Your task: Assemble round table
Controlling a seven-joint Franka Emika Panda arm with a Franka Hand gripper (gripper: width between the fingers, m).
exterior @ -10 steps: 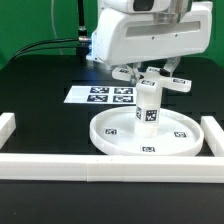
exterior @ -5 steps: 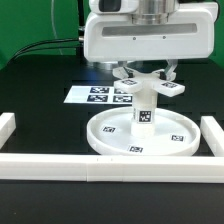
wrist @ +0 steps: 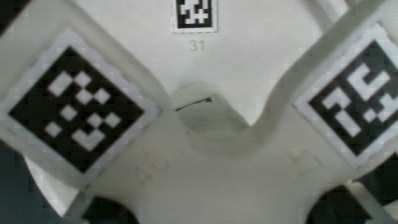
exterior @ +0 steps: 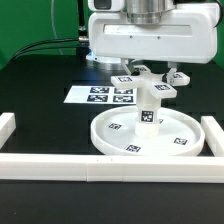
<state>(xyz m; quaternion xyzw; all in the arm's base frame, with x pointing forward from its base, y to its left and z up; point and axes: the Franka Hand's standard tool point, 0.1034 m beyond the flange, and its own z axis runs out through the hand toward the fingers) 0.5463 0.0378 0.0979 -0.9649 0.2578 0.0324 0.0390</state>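
The round top [exterior: 145, 135] lies flat on the black surface [exterior: 40, 90], inside the white border rails [exterior: 110, 170]. The short leg [exterior: 149, 108] stands upright in its middle. The cross-shaped base [exterior: 150, 80] sits on top of the leg, under the big white arm, and it appears to be level.

The step in hand is probably to screw the base onto the leg. To do it well, the arm should keep the base level and centred over the leg, turn it around the upright axis without pushing sideways, and press down only lightly, so that the leg does not tip and the top does not slide.

The gripper [exterior: 152, 72] is partly hidden by the base in the exterior view. In the wrist view the base [wrist: 196, 120] fills the picture and the fingers are not clear. The gripper seems to be closed partly around the middle of the base, but I cannot tell this with certainty.
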